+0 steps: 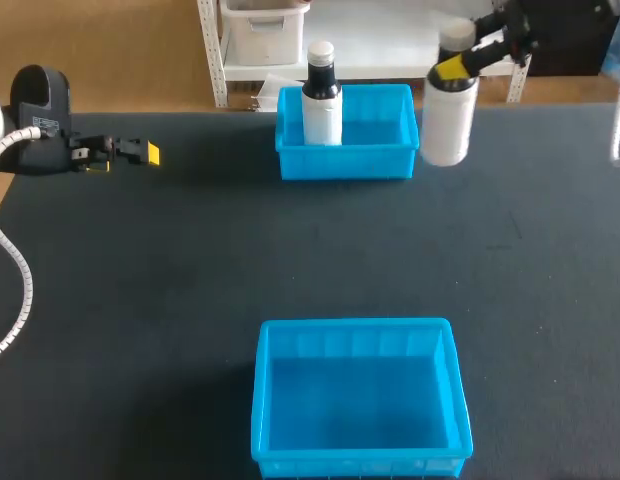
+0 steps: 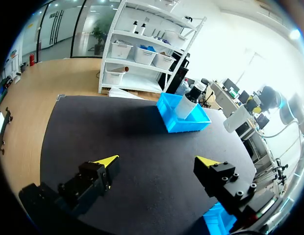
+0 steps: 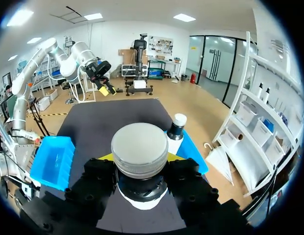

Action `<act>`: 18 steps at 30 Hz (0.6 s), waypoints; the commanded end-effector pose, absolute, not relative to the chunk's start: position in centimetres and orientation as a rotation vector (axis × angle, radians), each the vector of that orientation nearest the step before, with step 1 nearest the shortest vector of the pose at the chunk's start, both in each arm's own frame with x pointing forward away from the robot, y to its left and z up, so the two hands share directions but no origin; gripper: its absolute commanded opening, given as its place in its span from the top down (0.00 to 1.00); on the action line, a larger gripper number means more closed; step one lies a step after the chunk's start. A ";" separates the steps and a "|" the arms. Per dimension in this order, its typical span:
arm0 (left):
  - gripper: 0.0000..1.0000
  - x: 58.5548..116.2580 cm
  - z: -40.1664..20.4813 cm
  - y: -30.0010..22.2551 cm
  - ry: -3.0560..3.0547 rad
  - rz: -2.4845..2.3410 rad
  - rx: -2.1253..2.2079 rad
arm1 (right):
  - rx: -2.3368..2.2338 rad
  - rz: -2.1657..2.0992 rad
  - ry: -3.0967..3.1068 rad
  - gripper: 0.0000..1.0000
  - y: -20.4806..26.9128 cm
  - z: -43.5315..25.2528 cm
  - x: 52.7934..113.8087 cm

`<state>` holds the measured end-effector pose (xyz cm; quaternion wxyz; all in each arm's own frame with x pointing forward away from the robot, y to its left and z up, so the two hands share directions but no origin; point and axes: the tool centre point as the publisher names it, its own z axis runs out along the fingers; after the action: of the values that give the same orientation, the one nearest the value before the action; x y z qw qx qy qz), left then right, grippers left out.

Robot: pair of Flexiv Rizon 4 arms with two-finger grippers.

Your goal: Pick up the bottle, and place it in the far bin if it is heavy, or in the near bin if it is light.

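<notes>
while the right gripper point(image 1: 452, 68) clamped the white bottle point(image 1: 449, 118) by its neck, aloft just right of the far bin point(image 1: 390, 160), and the left gripper point(image 2: 157, 160) gaped empty, lowering carelessly risked knocking the dark-necked bottle point(image 1: 321, 100) standing inside.

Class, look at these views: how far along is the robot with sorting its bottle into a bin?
Done: the right gripper is shut on the white bottle, held clear of the table beside the far bin, where a dark-necked bottle stands. In hand: holding it aloft. Left: setting it in the far bin or the near bin. The left gripper is open, off to the side.
</notes>
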<state>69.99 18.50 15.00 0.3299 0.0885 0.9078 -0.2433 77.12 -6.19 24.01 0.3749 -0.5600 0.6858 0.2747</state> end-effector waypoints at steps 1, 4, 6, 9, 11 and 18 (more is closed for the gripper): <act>0.00 70.0 15.0 18.5 2.374 -0.636 0.231 | -1.453 0.728 1.753 1.00 -8.1 24.8 78.7; 0.00 70.0 15.0 18.5 2.374 -0.636 0.231 | -1.455 0.722 1.755 1.00 -9.3 25.0 79.8; 0.00 70.0 15.0 18.5 2.374 -0.636 0.231 | -1.457 0.720 1.755 1.00 -10.0 25.0 80.7; 0.00 70.0 15.0 18.5 2.374 -0.636 0.231 | -1.462 0.720 1.750 1.00 -10.4 24.9 82.4; 0.00 70.0 15.0 18.5 2.374 -0.636 0.231 | -1.473 0.722 1.737 1.00 -10.3 24.9 83.3; 0.00 70.0 15.0 18.5 2.374 -0.636 0.231 | -1.512 0.744 1.677 1.00 -9.1 24.8 87.2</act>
<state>70.00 18.50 15.00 0.3299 0.0885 0.9078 -0.2433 84.03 -9.69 24.83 0.3968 -0.5699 0.6721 0.2571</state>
